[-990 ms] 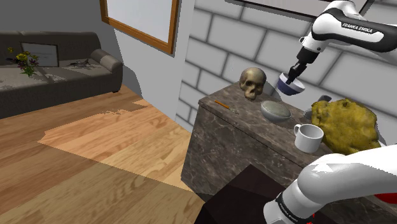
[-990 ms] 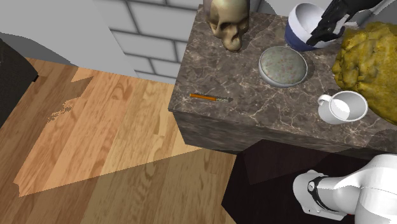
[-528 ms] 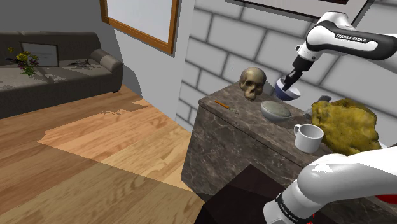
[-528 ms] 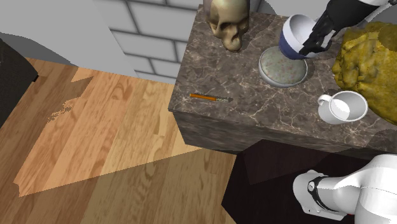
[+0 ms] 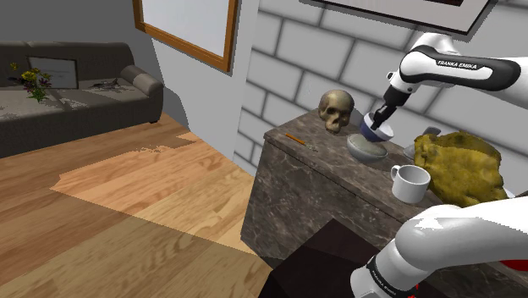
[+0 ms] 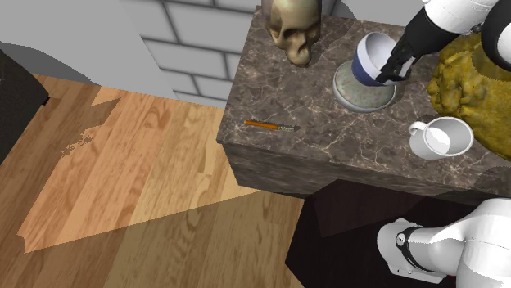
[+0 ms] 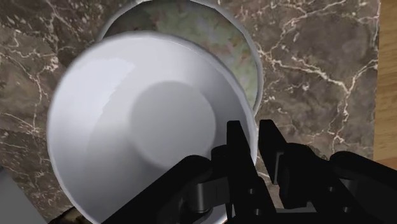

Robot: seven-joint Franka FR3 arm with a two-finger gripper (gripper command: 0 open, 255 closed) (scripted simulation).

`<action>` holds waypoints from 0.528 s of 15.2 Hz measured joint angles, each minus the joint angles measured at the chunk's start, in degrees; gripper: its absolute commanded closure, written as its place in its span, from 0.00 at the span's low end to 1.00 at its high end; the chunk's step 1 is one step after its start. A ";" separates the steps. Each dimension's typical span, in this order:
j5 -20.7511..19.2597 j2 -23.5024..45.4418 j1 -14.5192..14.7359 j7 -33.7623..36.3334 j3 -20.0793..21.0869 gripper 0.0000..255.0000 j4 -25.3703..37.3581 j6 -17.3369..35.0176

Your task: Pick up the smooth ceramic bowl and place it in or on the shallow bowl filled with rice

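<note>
Blue-and-white bowl [image 6: 373, 59] hangs tilted just over rice bowl [image 6: 354, 92], upper right of second exterior view. End effector [image 6: 391, 72] clamped on its rim, one side only. We judge risk: off-centre grip lets it swing or slip, land askew, tip rice bowl. Tabletop [image 6: 327, 147]: yellow lump [image 6: 468, 82], skull [image 6: 296, 29], mug [image 6: 442, 137] crowd three sides. We see open room toward pencil [image 6: 270, 125], near lower-left edge.

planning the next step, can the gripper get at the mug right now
Probably not yet: the gripper is shut on the bowl's rim above the rice bowl. The mug itself stands free, nothing over it.
</note>
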 measured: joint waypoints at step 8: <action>-0.10 -0.26 -0.08 0.27 0.03 1.00 -2.15 2.37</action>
